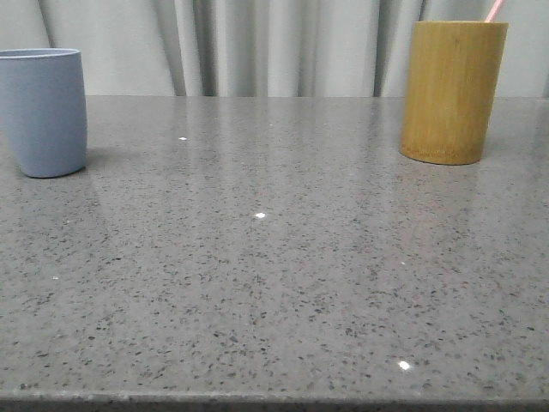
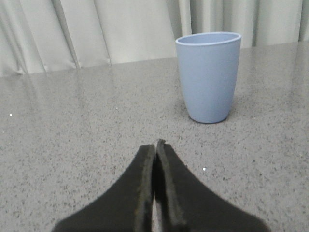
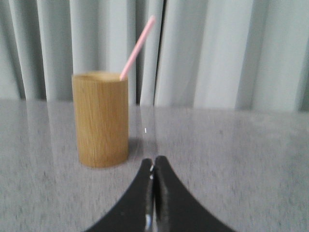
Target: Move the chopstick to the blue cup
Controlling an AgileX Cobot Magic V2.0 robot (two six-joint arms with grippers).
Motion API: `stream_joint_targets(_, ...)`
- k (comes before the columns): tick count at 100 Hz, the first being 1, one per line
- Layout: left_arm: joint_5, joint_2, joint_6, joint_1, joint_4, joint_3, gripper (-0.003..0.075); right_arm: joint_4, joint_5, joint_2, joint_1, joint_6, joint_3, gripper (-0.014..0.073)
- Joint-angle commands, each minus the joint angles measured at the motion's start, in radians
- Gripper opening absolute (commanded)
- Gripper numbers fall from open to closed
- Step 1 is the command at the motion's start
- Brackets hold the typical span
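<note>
Start of transfer: both arms idle, chopstick not yet picked.

Nearest, the left gripper and right gripper were each pinched closed on nothing, low over the bench. Further back, blue cup stood upright near the bench's far-left corner; chopstick leaned inside the bamboo holder near the far-right corner. Likely best approach: right gripper opens, grips the stick's exposed upper part, lifts straight up w/o tipping the holder.
</note>
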Motion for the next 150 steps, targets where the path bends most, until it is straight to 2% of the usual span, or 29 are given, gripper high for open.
stream_joint_targets(1, -0.134, -0.035, -0.007, 0.004, -0.004, 0.01, -0.0019, -0.001, -0.173, -0.02, -0.008, -0.008, 0.0, -0.0068)
stream_joint_targets(7, -0.173, -0.035, -0.007, 0.004, -0.004, 0.01, -0.0019, -0.001, -0.215, -0.02, -0.008, 0.003, -0.008, -0.0068)
stream_joint_targets(15, -0.201, -0.035, -0.007, 0.004, -0.058, -0.005, -0.0019, -0.001, -0.181, -0.019, -0.008, 0.028, -0.05, -0.0068)
stream_joint_targets(22, -0.189, -0.035, -0.007, 0.004, -0.118, -0.039, -0.0019, -0.001, -0.081, -0.013, -0.008, 0.041, -0.116, -0.0068)
stream_joint_targets(30, -0.144, -0.028, -0.007, 0.004, -0.119, -0.103, -0.0019, -0.001, 0.108, 0.004, -0.008, 0.041, -0.221, -0.0068)
stream_joint_targets(37, -0.046, 0.001, -0.007, 0.004, -0.119, -0.185, -0.0019, -0.001, 0.267, 0.034, -0.008, 0.041, -0.33, -0.0068)
stream_joint_targets(47, 0.161, 0.086, -0.007, 0.004, -0.119, -0.338, -0.0019, -0.001, 0.466, 0.101, -0.008, 0.041, -0.492, -0.0068)
stream_joint_targets(65, 0.499, 0.304, -0.007, 0.004, -0.119, -0.629, -0.0019, -0.001, 0.696, 0.249, -0.008, 0.041, -0.728, -0.0068)
stream_joint_targets(77, 0.608, 0.425, -0.007, 0.004, -0.117, -0.788, -0.0019, -0.001, 0.84, 0.34, -0.008, 0.041, -0.844, -0.0068)
stream_joint_targets(91, 0.624, 0.521, -0.007, 0.004, -0.117, -0.876, -0.0019, 0.006, 0.856, 0.397, -0.008, 0.041, -0.877, -0.0068)
stream_joint_targets(125, 0.62, 0.596, -0.007, 0.004, -0.14, -0.879, -0.0014, 0.006, 0.858, 0.406, -0.008, 0.04, -0.876, -0.006)
stream_joint_targets(132, 0.626, 0.596, -0.007, 0.004, -0.142, -0.879, 0.0034, 0.009, 0.863, 0.406, -0.008, 0.04, -0.876, -0.0008)
stream_joint_targets(137, 0.627, 0.596, -0.007, 0.004, -0.142, -0.879, 0.0102, 0.016, 0.863, 0.406, -0.008, 0.04, -0.876, 0.0074)
stream_joint_targets(144, 0.631, 0.596, -0.007, 0.004, -0.142, -0.879, 0.0254, 0.03, 0.863, 0.406, -0.008, 0.04, -0.876, 0.0211)
stream_joint_targets(150, 0.638, 0.596, -0.007, 0.004, -0.142, -0.879, 0.0417, 0.038, 0.863, 0.406, -0.008, 0.04, -0.876, 0.0326)
